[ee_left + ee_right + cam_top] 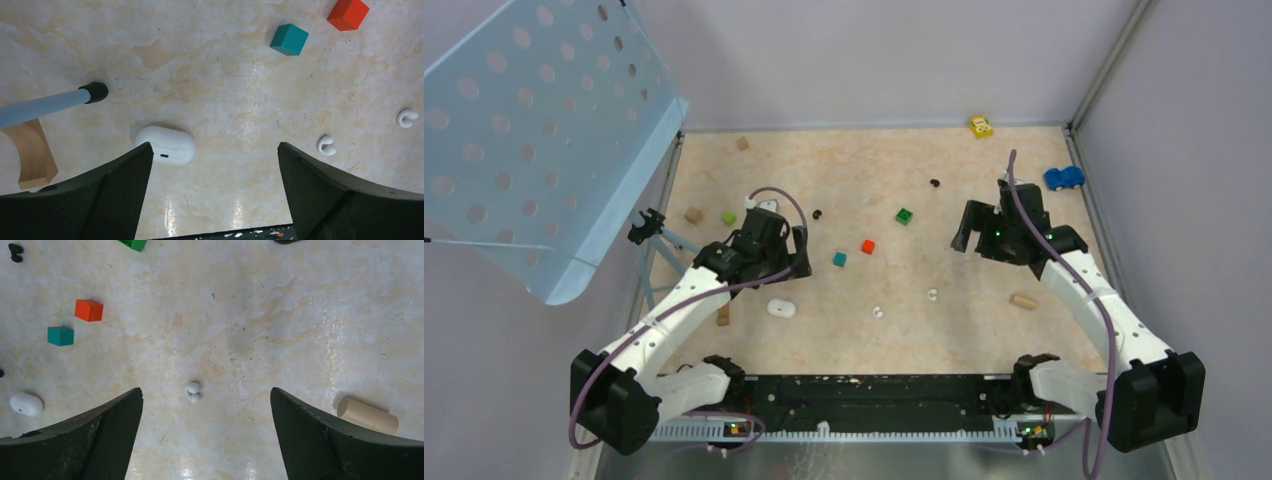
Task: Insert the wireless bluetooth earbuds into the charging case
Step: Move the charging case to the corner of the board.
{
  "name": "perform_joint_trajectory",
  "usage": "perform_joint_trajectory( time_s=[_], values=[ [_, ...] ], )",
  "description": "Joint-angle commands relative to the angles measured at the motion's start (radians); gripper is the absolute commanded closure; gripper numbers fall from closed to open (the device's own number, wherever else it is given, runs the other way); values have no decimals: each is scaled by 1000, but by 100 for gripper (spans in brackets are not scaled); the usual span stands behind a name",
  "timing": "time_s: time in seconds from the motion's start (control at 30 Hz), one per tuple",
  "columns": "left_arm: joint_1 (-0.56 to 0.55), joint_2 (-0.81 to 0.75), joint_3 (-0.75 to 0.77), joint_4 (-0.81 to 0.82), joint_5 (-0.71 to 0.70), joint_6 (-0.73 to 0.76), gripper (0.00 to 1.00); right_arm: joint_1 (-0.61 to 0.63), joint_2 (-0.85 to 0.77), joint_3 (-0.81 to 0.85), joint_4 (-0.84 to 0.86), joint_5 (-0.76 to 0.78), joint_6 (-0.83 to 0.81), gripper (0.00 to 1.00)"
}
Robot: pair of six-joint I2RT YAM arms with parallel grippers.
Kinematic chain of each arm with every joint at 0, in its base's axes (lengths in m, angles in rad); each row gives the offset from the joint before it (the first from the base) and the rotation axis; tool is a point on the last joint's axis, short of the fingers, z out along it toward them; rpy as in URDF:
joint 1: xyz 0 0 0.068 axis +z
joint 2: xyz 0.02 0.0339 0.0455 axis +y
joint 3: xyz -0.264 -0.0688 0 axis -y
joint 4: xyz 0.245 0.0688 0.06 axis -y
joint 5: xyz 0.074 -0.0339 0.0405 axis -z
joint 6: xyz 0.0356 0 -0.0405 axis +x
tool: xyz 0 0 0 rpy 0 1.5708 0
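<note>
- The first white earbud and the second white earbud lie loose on the table, apart from each other and to the right of the charging case. Neither is in it.
- One black earbud and the other black earbud lie farther back, well apart from each other and from the case.
- The case lies flat near the left arm. Its lid looks shut along the seam, so it likely has to be opened before any bud can go in.
- The left gripper hangs above the table with jaws spread wide and nothing between them. The case lies just beside its left finger, off-centre, so the gripper seems placed to tend the case but is not yet lined up on it.
- The right gripper is likewise wide open and empty. The second white earbud lies almost midway between its fingers in the wrist view, but the gripper is tilted and off to the back right of the bud, not straight above it.
- That bud is small and rounded, so it could slip or roll if the pinch lands off-centre.
- The teal cube and the red cube lie behind the white buds, and a wooden cylinder lies just beyond the right finger. None blocks the way to the bud.
</note>
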Motion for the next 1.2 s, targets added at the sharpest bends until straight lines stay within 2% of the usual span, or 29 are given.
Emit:
perform_joint_trajectory(
  time_s=[0.0, 0.23, 0.33, 0.53, 0.67, 0.77, 0.9, 1.17],
  values=[
    [-2, -16, 39, -29, -39, -48, 1, 2, 1, 29, 42, -6, -12, 4],
    [-2, -44, 53, -104, -187, -187, 1, 2, 2, 32, 69, -45, -18, 4],
    [-2, -48, 61, -127, -191, -215, 1, 0, 13, 38, 75, -71, -19, 4],
    [-2, -33, 51, -324, -251, -529, 1, 1, 18, 49, 64, -93, -27, 4],
    [-4, -63, -32, -283, -225, -625, 1, 1, 13, 45, 51, -95, -36, 4],
    [-8, -71, -70, -272, -263, -691, 2, 2, 17, 43, 45, -100, -35, 4],
    [-8, -59, -122, -249, -285, -794, 11, 0, 19, 46, 41, -115, -29, 4],
    [-8, 46, -179, -109, -207, -824, 14, 1, 1, 40, 13, -104, -24, 4]
  ],
)
